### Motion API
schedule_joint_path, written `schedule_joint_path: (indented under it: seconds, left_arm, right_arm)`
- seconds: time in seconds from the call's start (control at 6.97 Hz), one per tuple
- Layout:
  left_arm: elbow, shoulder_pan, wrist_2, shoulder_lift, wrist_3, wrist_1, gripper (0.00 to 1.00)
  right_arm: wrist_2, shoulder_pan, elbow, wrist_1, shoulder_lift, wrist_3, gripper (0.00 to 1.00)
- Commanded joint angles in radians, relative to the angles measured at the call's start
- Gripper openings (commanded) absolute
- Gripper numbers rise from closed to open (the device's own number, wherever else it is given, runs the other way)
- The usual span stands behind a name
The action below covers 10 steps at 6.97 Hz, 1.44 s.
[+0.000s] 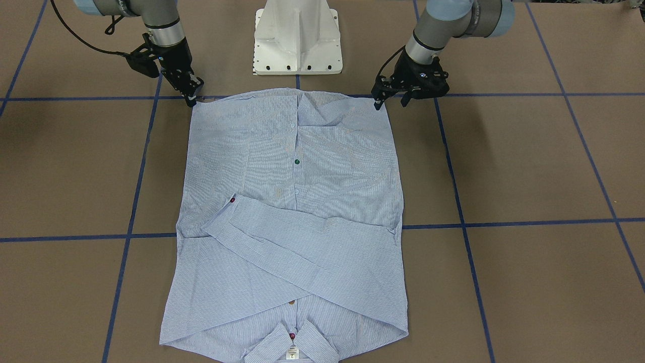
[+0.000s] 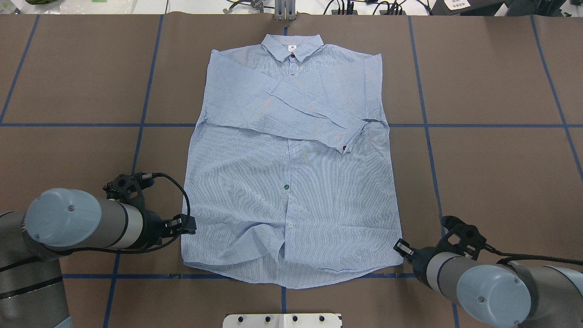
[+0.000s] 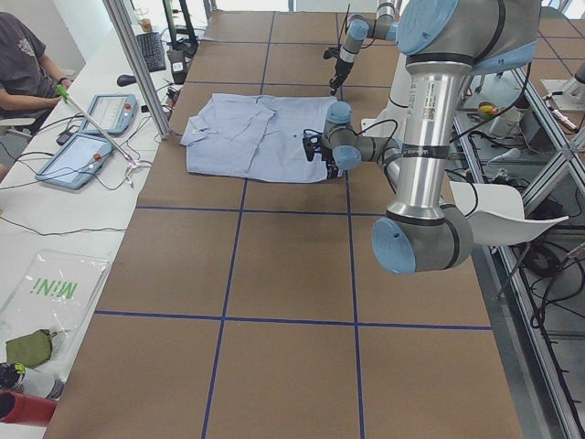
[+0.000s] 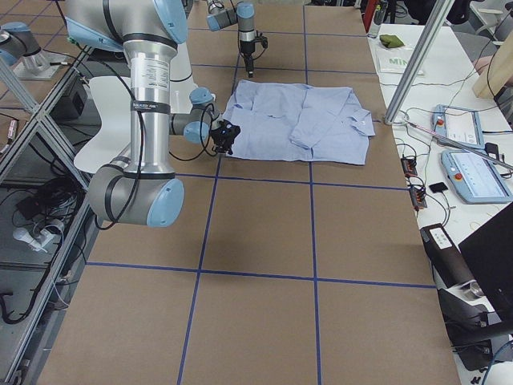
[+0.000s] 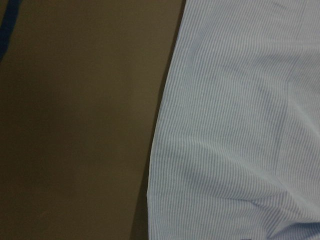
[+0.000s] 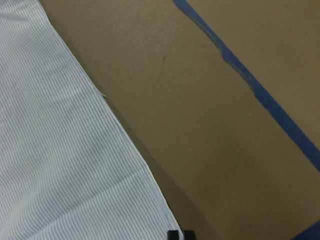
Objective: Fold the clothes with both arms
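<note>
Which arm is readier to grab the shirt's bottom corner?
Probably right: the right gripper sits at a hem corner of the shirt; the left gripper is beside the side edge, farther from its corner.

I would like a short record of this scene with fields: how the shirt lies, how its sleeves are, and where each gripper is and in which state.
shirt: flat on the table, front up, collar away from the robot, hem toward it
sleeves: both folded in across the chest
left gripper: low by the side edge, short of the hem corner on its side, jaws apart, nothing held
right gripper: low at the other hem corner; shut
</note>
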Motion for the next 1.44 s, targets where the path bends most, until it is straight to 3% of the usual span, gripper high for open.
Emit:
schedule_joint_path:
  seconds: [0.0,0.14,0.72,1.0,1.29]
  left_arm:
    - [0.001,0.000,0.001,0.000,-0.012,0.001,0.87]
    - [0.001,0.003,0.001,-0.003,-0.027,-0.001,0.87]
    - [-0.001,0.003,0.001,-0.004,-0.029,-0.001,0.87]
    - [-0.002,0.003,0.001,-0.004,-0.029,-0.001,0.87]
    - [-0.002,0.003,0.001,-0.004,-0.029,-0.001,0.87]
  right_arm:
    - [0.000,-0.005,-0.016,0.000,0.007,-0.001,0.55]
    - [0.000,-0.008,-0.016,-0.002,0.007,0.000,0.66]
    - [0.001,-0.039,-0.021,-0.002,0.007,0.000,0.62]
    - [0.005,-0.040,-0.024,-0.002,0.009,0.000,0.54]
    - [0.005,-0.040,-0.022,-0.002,0.009,0.014,0.26]
